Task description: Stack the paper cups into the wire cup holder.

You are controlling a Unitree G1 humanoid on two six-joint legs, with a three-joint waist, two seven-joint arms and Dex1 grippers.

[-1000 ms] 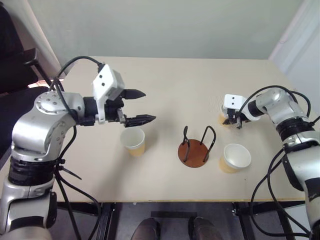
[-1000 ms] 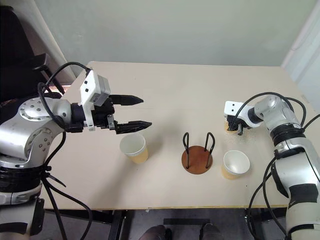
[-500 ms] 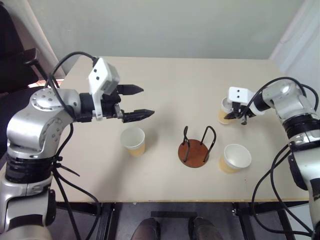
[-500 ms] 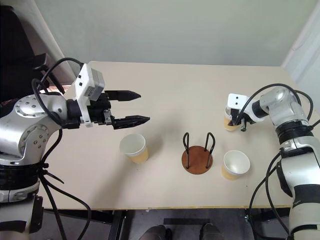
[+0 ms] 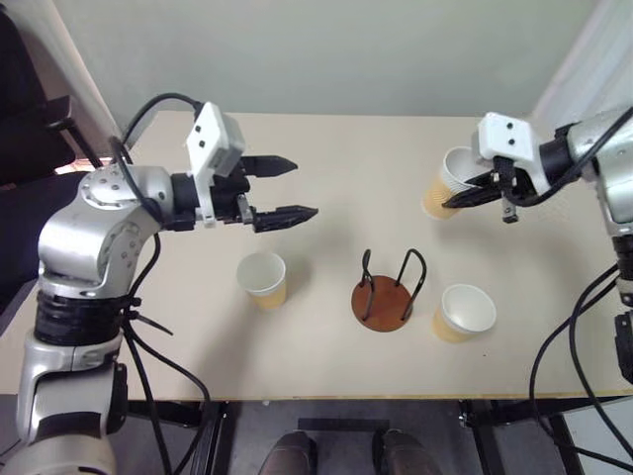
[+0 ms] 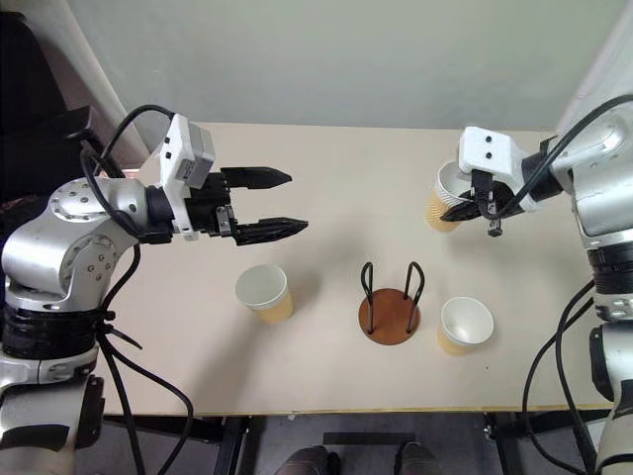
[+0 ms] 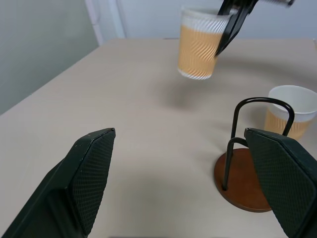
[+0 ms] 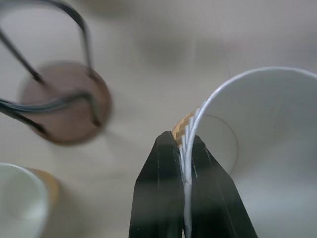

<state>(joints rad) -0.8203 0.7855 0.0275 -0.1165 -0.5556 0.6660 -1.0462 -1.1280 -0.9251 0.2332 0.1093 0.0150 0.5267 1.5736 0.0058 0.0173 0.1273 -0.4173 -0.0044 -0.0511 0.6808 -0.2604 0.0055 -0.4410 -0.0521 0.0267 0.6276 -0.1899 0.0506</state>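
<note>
Your right gripper pinches the lifted paper cup by its rim, tilted. From there the wire cup holder lies toward you and leftward on the table, loops upright. Left gripper hangs spread, farther off.

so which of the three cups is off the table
The paper cup pinched at its rim by the right gripper; the other two stand beside the wire cup holder.
</note>
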